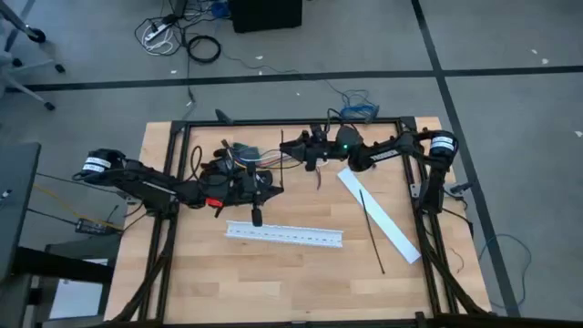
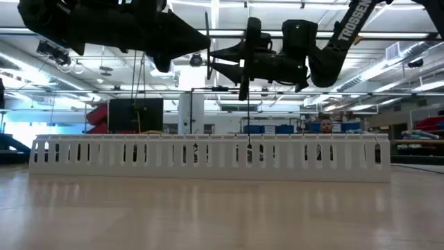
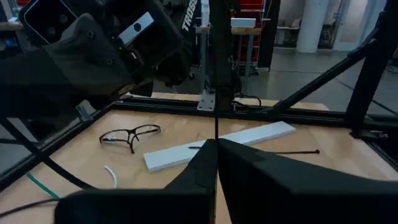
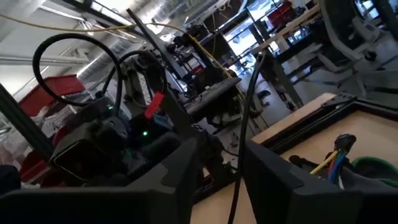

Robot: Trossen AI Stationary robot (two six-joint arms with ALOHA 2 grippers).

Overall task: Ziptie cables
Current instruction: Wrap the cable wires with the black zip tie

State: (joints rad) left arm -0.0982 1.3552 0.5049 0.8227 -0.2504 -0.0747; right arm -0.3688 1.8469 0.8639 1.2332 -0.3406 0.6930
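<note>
My left gripper (image 3: 216,142) is shut on a thin black ziptie (image 3: 216,87) held above the middle of the table (image 1: 273,273). The strap (image 1: 282,159) rises from the fingers, slanting toward the far edge. My right gripper (image 4: 221,155) reaches in from the right (image 1: 299,155). It is open, with one finger on each side of the same ziptie (image 4: 249,112), and I cannot tell whether it touches it. The cables (image 4: 339,160), coloured wires, lie on the table under my left arm (image 1: 241,157). My left gripper pinches the ziptie's thin shaft (image 3: 216,127) between its two fingertips. The fingers come level from the table's left and lie across the strap. The ziptie stands steeply up out of the hold, clear of the table, and a short piece shows below the fingers (image 2: 208,73).
A long white slotted channel (image 1: 284,235) lies near the front. A flat white strip (image 1: 378,217) lies at the right, with a second black ziptie (image 1: 372,232) across it. Glasses (image 3: 130,134) rest near the table's far right corner. A black frame (image 1: 173,182) borders the table. A person (image 2: 325,126) shows far behind.
</note>
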